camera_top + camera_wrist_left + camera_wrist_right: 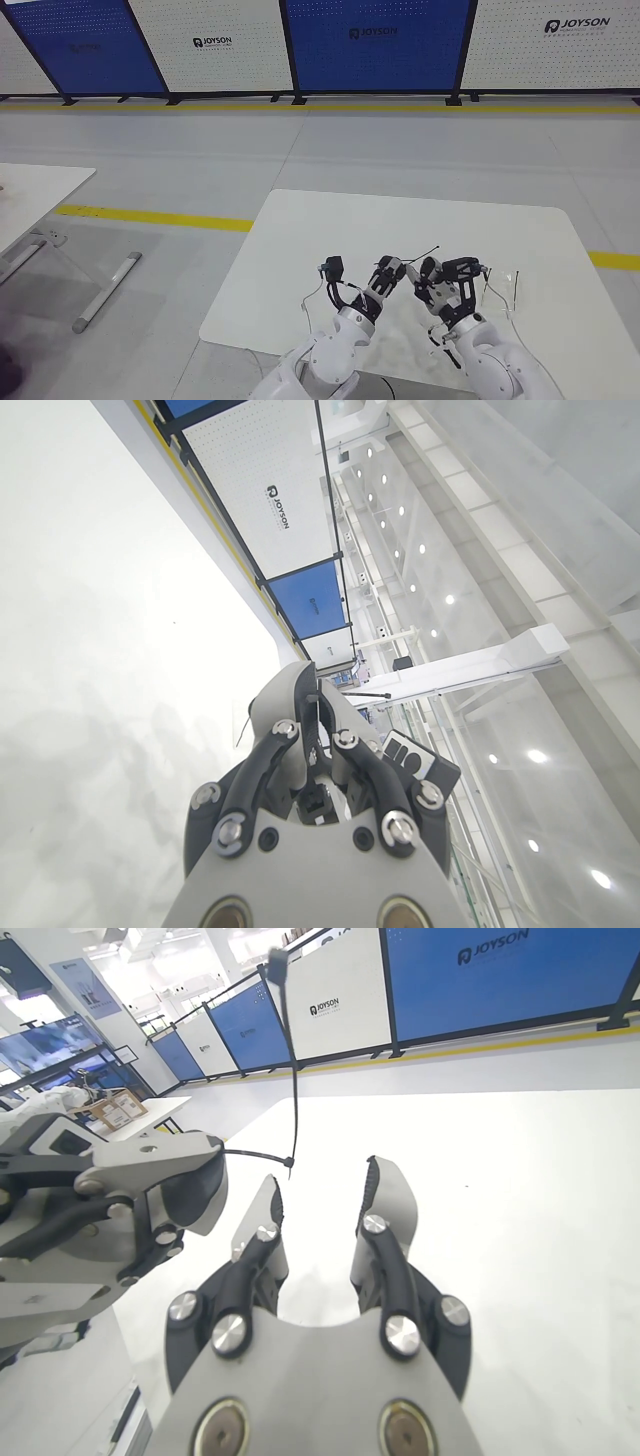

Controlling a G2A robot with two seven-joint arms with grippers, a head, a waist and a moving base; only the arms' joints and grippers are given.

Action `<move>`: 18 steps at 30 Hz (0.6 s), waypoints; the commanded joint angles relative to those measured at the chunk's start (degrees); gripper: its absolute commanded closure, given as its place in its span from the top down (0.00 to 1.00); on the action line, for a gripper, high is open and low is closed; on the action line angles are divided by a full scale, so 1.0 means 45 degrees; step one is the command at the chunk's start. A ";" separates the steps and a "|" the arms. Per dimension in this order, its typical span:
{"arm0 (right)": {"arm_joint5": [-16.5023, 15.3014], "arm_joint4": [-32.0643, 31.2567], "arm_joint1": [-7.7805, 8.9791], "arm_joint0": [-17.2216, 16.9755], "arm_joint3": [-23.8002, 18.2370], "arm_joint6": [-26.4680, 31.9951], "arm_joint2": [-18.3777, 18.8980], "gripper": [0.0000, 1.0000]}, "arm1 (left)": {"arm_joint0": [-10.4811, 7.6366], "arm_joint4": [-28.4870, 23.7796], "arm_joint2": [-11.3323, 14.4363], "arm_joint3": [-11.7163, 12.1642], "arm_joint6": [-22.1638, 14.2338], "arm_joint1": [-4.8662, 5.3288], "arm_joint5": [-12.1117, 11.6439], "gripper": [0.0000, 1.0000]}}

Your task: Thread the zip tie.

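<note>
My left gripper (217, 1158) is shut on one end of a black zip tie (295, 1093). A short strap runs from its fingertips to a small head (289, 1161). From that head a long strap stands upward and ends in a thicker dark block, and a short tip pokes out below the head. My right gripper (322, 1178) is open just beside the head, a little below it, with nothing between its fingers. In the top view both grippers, left (392, 266) and right (430, 270), hang close together over the middle of the white table, the zip tie (425, 255) slanting between them. In the left wrist view the fingers (305, 695) pinch the thin strap.
The white table (400, 215) stretches away from the grippers. A few thin dark strips (500, 290) lie on it near the right arm. Blue and white panels (380, 40) stand across the floor behind, and another table (30, 195) is at the far left.
</note>
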 commanded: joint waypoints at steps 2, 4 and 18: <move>-0.0006 0.0045 -0.0008 0.0061 0.0038 0.0016 -0.0023 0.31 | -0.0007 0.0059 -0.0007 0.0003 -0.0050 0.0002 0.0046 0.00; -0.0008 0.0050 -0.0013 0.0095 0.0052 0.0033 -0.0049 0.31 | -0.0004 0.0076 -0.0018 -0.0002 -0.0085 0.0003 0.0053 0.00; -0.0078 0.0114 -0.0042 0.0269 0.0187 0.0095 -0.0192 0.16 | -0.0051 0.0102 -0.0104 0.0060 -0.0330 0.0005 0.0082 0.00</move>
